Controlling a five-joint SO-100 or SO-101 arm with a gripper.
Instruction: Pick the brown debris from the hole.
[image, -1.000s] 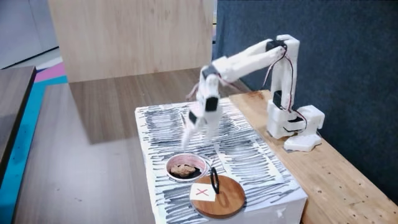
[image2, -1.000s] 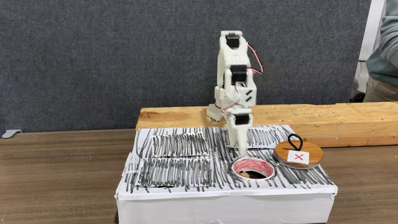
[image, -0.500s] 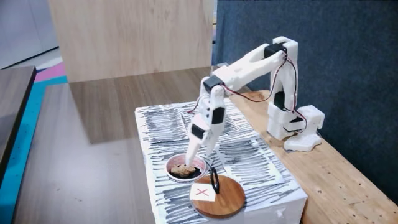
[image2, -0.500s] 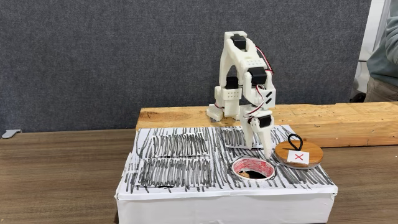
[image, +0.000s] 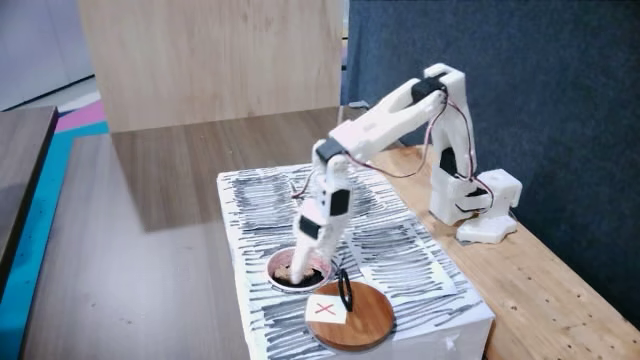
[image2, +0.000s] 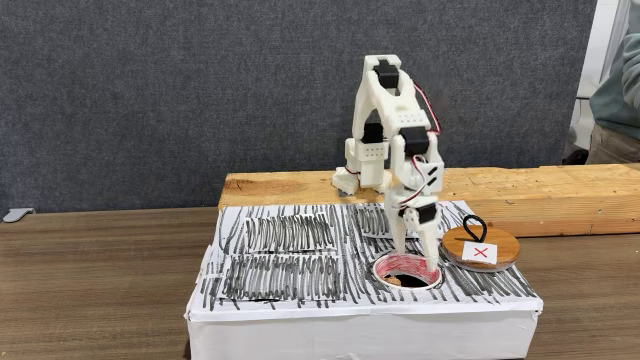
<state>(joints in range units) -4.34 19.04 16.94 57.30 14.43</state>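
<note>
The fingertips are spread, not pinching; the gripper (image: 297, 268) (image2: 428, 272) reaches down into the hole (image: 281, 283) (image2: 392, 268). The debris (image: 288, 272) lies inside, at the tips. At the hole's 4 o'clock in a fixed view sits the disc (image: 362, 312) with a red X card (image: 325, 308).

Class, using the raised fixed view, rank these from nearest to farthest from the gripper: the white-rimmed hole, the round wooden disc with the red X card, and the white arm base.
1. White-rimmed hole: gripper tips reach into it.
2. Round wooden disc with the red X card: just lower right.
3. White arm base: far right, on the wooden bench.
</note>
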